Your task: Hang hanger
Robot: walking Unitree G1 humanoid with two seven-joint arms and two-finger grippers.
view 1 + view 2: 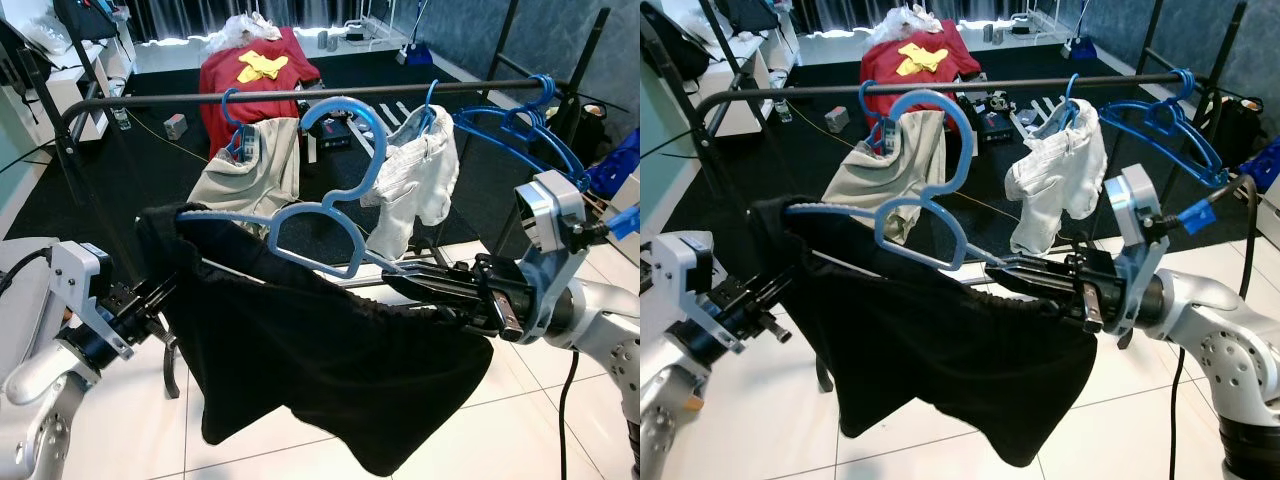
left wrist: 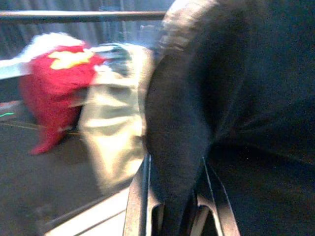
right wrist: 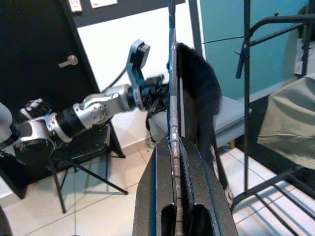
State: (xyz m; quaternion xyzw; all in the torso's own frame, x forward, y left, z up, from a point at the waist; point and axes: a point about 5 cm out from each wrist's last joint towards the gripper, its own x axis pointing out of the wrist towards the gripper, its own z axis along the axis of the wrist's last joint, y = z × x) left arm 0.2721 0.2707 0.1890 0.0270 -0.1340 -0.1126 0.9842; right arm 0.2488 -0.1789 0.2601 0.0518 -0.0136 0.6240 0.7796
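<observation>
A blue plastic hanger (image 1: 330, 215) has its left end inside the waist of a black garment (image 1: 300, 360). Its hook (image 1: 345, 110) rises in front of the dark clothes rail (image 1: 150, 101), well short of it and not touching it. My right gripper (image 1: 395, 272) is shut on the hanger's right side, and in the right wrist view the fingers (image 3: 189, 196) pinch the blue bar (image 3: 172, 73) edge-on. My left gripper (image 1: 165, 292) holds the garment's left end, with black cloth (image 2: 182, 147) pinched between its fingers (image 2: 140, 206).
On the rail hang beige shorts (image 1: 250, 170), white shorts (image 1: 415, 180) and empty blue hangers (image 1: 520, 125) at the right end. A red garment (image 1: 255, 75) lies over something on the dark carpet behind. White tiles lie under me.
</observation>
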